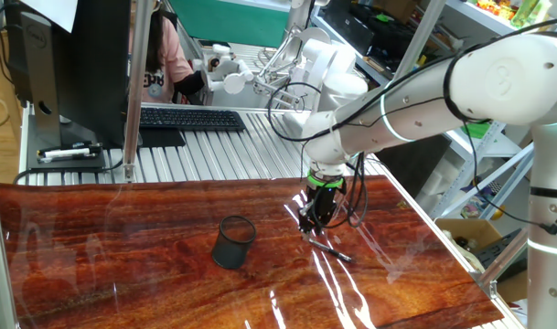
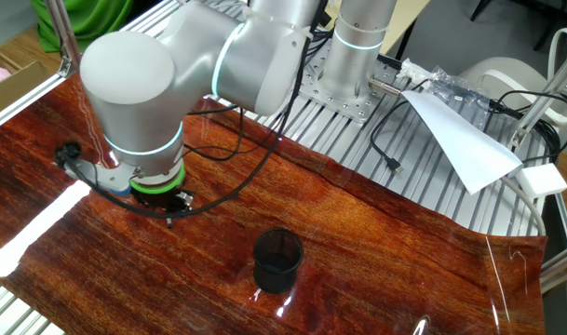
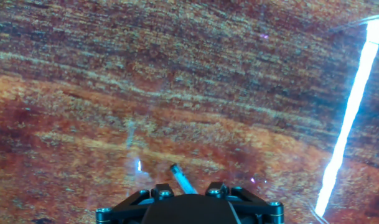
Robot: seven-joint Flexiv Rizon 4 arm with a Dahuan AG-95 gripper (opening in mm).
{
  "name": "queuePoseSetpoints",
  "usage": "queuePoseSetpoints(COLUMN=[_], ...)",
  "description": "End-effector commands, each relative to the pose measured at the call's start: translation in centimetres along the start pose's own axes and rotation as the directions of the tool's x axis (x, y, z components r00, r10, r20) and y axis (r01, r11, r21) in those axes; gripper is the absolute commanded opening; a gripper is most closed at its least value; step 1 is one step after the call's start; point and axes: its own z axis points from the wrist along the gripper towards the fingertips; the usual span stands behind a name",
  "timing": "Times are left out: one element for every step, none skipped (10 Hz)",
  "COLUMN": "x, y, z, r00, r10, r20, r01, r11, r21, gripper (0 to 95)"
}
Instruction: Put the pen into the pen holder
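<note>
- While the arm (image 1: 415, 100) reaches down over the reddish wood-grain table (image 1: 123, 274), its gripper (image 1: 313, 219) points straight down, close to the tabletop.
- Pen (image 1: 331, 249): a thin dark stick lying flat on the table, one end under the gripper, the rest running out toward the table's near right corner in one fixed view. The hand view shows a short length with a dark tip (image 3: 182, 178) poking out from beneath the gripper body (image 3: 189, 208).
- Jaws: the fingers are hidden by the gripper body in the hand view and too small and dark in both fixed views; whether they stand apart or pinch the pen cannot be told.
- Pen holder (image 1: 233, 241): a black mesh cup standing upright with its mouth open, well apart from the gripper, to its left in one fixed view. In the other fixed view the cup (image 2: 277, 261) stands to the right of the gripper (image 2: 168, 207), nearer the camera.
- Bright streaks of glare (image 3: 348, 118) cross the glossy tabletop.
- Background, beyond the table: a ribbed metal surface (image 1: 223, 151) carrying a black keyboard (image 1: 191, 118) and a monitor (image 1: 68, 64); in the other fixed view, a folded white sheet (image 2: 460, 140) and loose cables (image 2: 390, 154).
</note>
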Motion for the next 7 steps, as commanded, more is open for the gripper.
queuePoseSetpoints(x=[-0.16, -0.19, -0.21, -0.21, -0.22, -0.22, -0.22], y=[-0.02, -0.08, -0.11, -0.11, -0.04, -0.04, -0.04], z=[0.54, 0.93, 1.14, 1.15, 1.11, 1.11, 1.11], r00=[1.0, 1.0, 1.0, 1.0, 1.0, 1.0, 1.0], r10=[-0.001, -0.001, -0.001, -0.001, -0.001, -0.001, -0.001], r20=[0.006, 0.017, 0.025, 0.028, 0.032, 0.031, 0.029], r01=[0.001, 0.001, 0.001, 0.001, 0.001, 0.0, 0.0], r11=[1.0, 1.0, 1.0, 1.0, 1.0, 1.0, 1.0], r21=[-0.001, 0.002, 0.004, 0.005, 0.007, 0.008, 0.008], gripper=[19.0, 19.0, 38.0, 38.0, 38.0, 38.0, 19.0])
